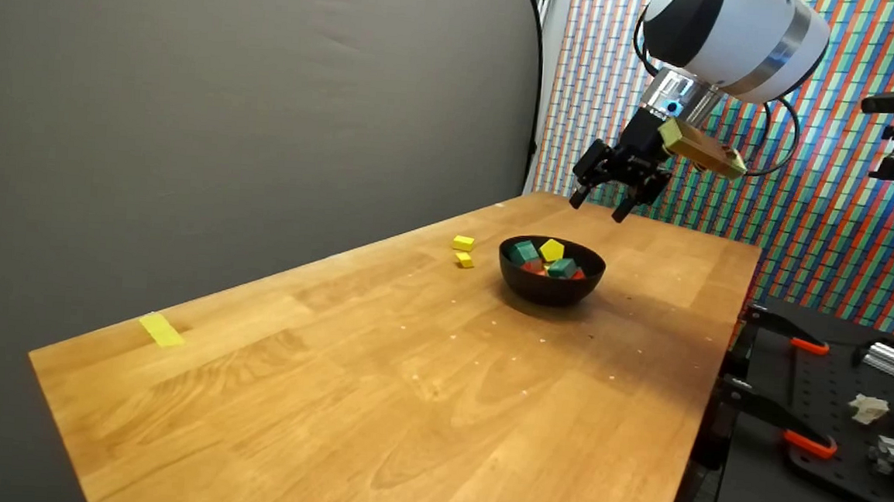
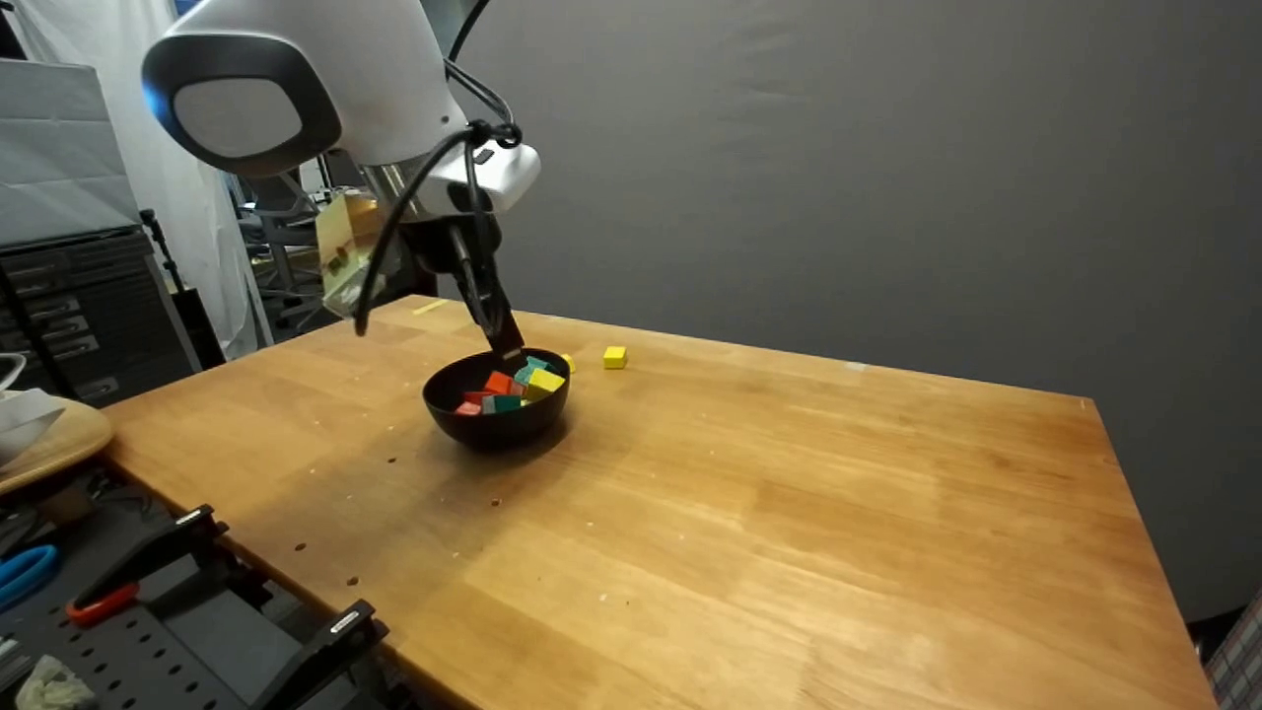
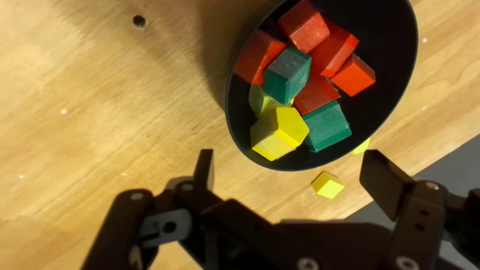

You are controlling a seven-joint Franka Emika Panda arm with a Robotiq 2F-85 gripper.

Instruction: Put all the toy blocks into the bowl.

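With red blocks (image 3: 304,30), green blocks (image 3: 328,127) and yellow blocks (image 3: 292,125) already in the black bowl (image 3: 390,45), the task looks nearly done and the step in hand seems to be lining up the next pick: the claw (image 1: 598,207) hangs empty and spread wide above the surface (image 1: 376,402). In the wrist view, one loose yellow block (image 3: 327,185) lies at six o'clock from the bowl, another loose yellow block (image 3: 361,146) at five o'clock, partly hidden behind the bowl. The next move likely calls for lowering the claw around either.

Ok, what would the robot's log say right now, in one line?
gripper: open, holding nothing | bowl: red, green and yellow blocks inside | two yellow blocks: on table, outside bowl | task: unfinished
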